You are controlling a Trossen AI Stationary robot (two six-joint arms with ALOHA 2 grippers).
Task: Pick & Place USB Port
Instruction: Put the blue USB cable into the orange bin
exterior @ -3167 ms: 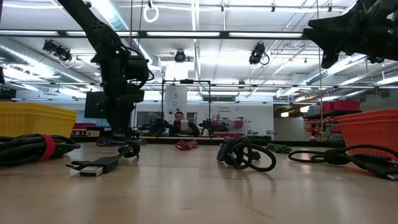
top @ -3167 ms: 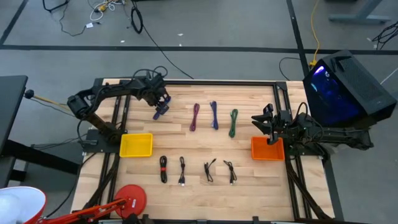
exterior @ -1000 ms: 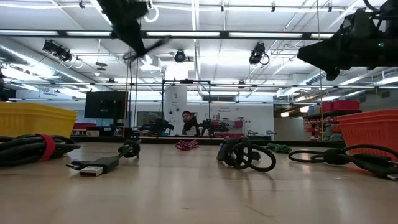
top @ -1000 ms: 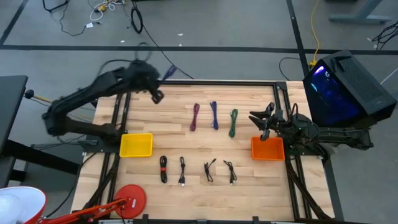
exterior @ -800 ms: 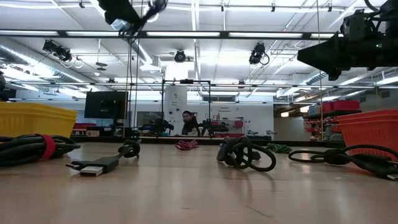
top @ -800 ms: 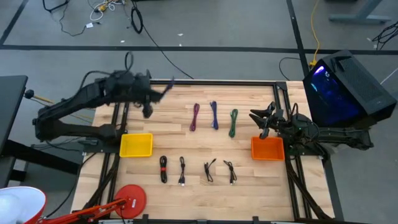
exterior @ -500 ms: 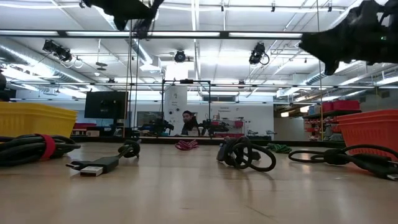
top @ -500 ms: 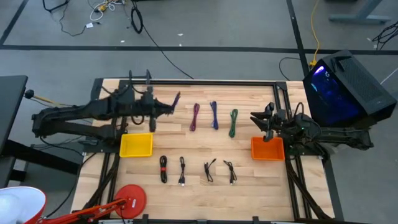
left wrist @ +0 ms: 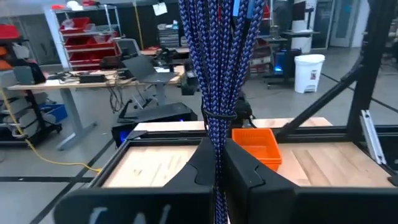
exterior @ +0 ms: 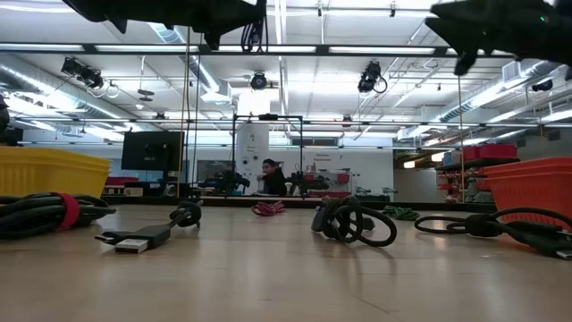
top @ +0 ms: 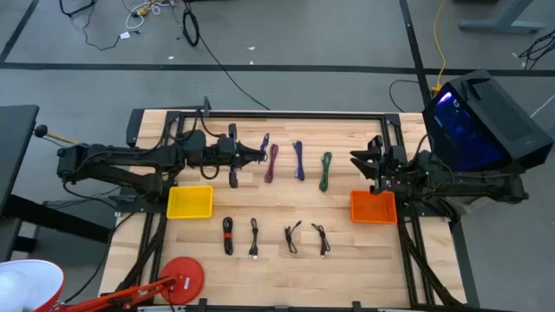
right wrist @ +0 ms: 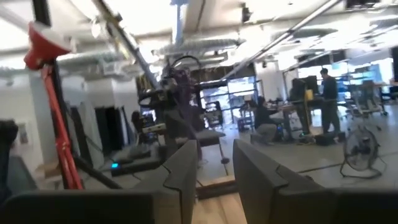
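Note:
My left gripper [top: 254, 154] reaches level over the far middle of the table, shut on a bundled blue braided USB cable [left wrist: 217, 62], which shows in the high view as cable [top: 263, 143]. In the low view this gripper [exterior: 234, 16] and the cable [exterior: 255, 31] are up at the top edge. My right gripper [top: 364, 165] hovers open above the orange bin [top: 373, 209], nothing between its fingers [right wrist: 183, 168]. A purple [top: 272, 162], a blue [top: 298, 160] and a green cable [top: 325, 171] lie flat in a far row. My left gripper pinches the cable bundle between its two fingers [left wrist: 245, 168] below the thin tie, at its lower part [left wrist: 217, 149]. The fingers come level from the table's left and lie across the bundle. The bundle stands up from the fingers, lifted clear of the table.
A yellow bin [top: 189, 202] sits at the left, near the left arm's base. Several black cables [top: 254, 237] lie in a near row; in the low view one plug [exterior: 134, 243] lies close to the camera. A dark frame rail [top: 286, 114] runs along the far edge.
My left arm has swung from the table's far left corner toward the right, risen and tipped its gripper level, carrying the blue cable bundle clear of the table to just left of the far row. My right gripper has risen a little over the orange bin.

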